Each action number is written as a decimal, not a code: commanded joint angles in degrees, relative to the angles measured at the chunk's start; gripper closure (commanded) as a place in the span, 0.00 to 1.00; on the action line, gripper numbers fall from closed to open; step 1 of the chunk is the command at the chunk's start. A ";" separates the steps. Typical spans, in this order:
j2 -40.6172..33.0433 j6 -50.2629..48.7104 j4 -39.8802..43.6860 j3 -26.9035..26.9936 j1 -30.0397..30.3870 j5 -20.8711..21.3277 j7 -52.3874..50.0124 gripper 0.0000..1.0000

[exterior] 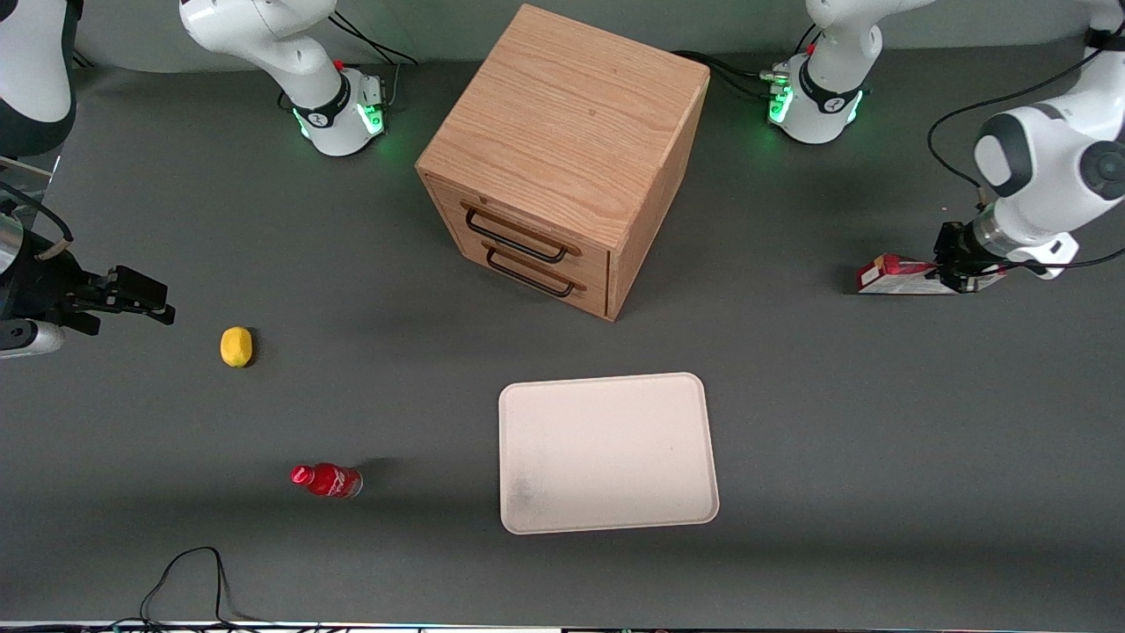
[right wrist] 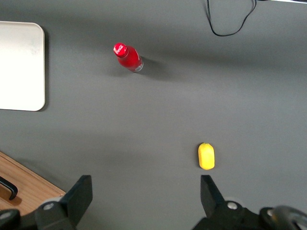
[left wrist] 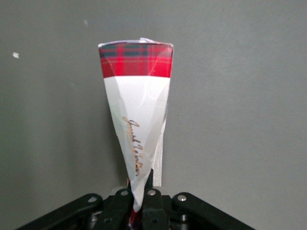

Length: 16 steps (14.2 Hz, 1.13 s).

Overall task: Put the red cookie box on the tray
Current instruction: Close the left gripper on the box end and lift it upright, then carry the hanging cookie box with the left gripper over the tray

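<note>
The red cookie box (exterior: 896, 274) is toward the working arm's end of the table, its tartan end pointing toward the cabinet. My gripper (exterior: 956, 268) is shut on the box's other end. In the left wrist view the box (left wrist: 137, 115) runs away from the camera, white with a red tartan end, pinched between my closed fingers (left wrist: 154, 201). Whether the box rests on the table or is just lifted I cannot tell. The cream-white tray (exterior: 607, 452) lies nearer the front camera than the cabinet, with nothing on it; it also shows in the right wrist view (right wrist: 20, 65).
A wooden drawer cabinet (exterior: 562, 154) stands mid-table, farther from the camera than the tray. A small red bottle (exterior: 327, 480) and a yellow lemon (exterior: 235, 346) lie toward the parked arm's end. A black cable (exterior: 189, 576) loops at the front edge.
</note>
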 commanded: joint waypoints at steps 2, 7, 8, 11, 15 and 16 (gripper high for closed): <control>-3.02 -18.09 12.33 -0.16 0.00 -0.19 -0.94 1.00; -3.02 -41.30 33.95 -0.08 0.27 -0.10 -0.15 1.00; -3.02 -44.73 37.64 -0.08 0.27 -0.10 -0.15 1.00; -2.84 -49.86 45.92 -0.08 0.27 -0.10 -0.15 1.00; -2.14 -48.90 48.23 -0.34 -0.87 -0.10 2.21 1.00; -1.18 -48.46 48.84 -0.60 -1.49 -0.19 4.05 1.00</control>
